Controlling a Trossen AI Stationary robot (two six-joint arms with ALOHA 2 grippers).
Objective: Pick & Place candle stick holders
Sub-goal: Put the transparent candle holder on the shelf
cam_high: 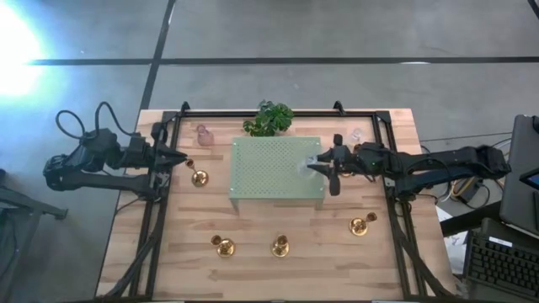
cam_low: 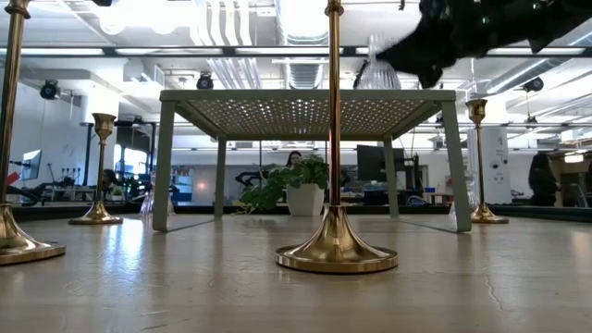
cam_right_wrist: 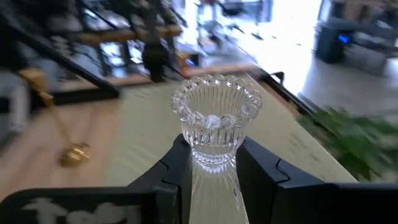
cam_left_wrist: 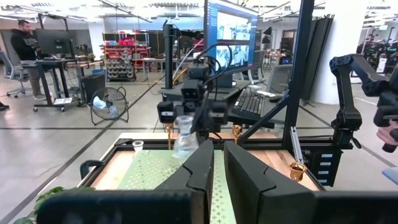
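A clear glass candle stick holder with a beaded rim stands upright between the fingers of my right gripper, over the right part of the pale green perforated stand. My left gripper waits shut at the table's left, holding nothing. On the wood stand a pink glass holder at the far left, another clear one at the far right, and several brass holders: one left of the stand, others nearer the front. My right gripper pinches the glass holder's narrow neck, just under the cup, between its two fingers, one on each side. The fingers come nearly level from the table's right side. The holder stays upright, cup mouth up; whether its foot touches the stand top I cannot tell.
A leafy green plant stands behind the stand's far edge. A black frame runs around the work area. The stand's top is bare to the left of the held glass.
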